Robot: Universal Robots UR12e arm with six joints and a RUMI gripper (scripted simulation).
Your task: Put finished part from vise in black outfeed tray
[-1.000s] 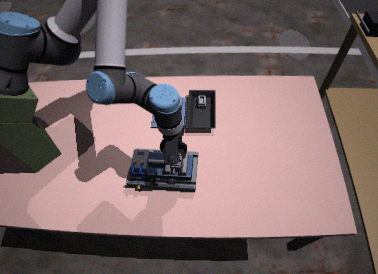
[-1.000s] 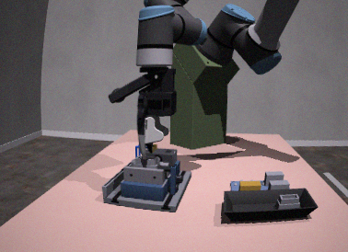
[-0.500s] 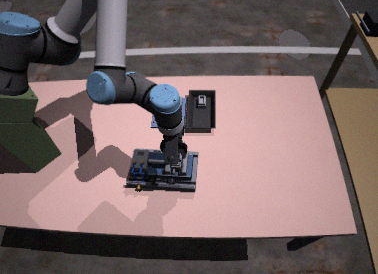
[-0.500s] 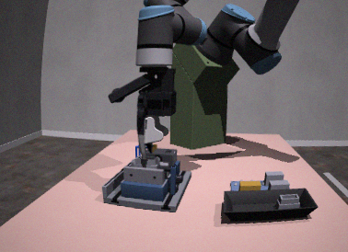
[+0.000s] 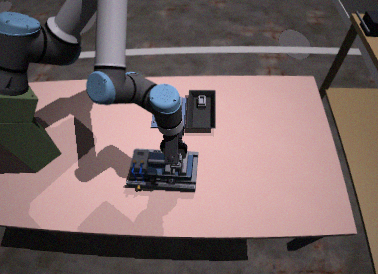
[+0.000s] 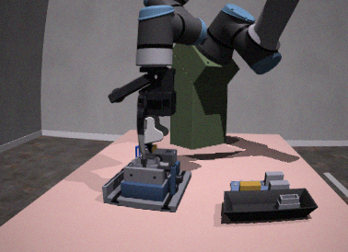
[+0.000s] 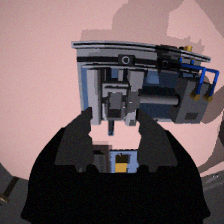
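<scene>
The vise (image 5: 162,171) stands on a grey base on the pink table, left of centre. The finished part (image 7: 115,104), a small grey block, sits between the vise jaws. My gripper (image 5: 172,165) points straight down over the vise. Its two fingers stand apart on either side of the part, with gaps showing, so it is open. In the side view the fingertips (image 6: 146,160) reach down to the top of the vise (image 6: 147,181). The black outfeed tray (image 5: 202,110) lies behind the vise with one grey pocketed part (image 5: 201,101) at its far end, also seen in the side view (image 6: 287,200).
A fixture with yellow, blue and grey blocks (image 6: 258,184) stands right behind the tray (image 6: 269,204). The robot's green pedestal (image 5: 20,125) is at the table's left edge. A wooden bench (image 5: 355,120) stands past the right edge.
</scene>
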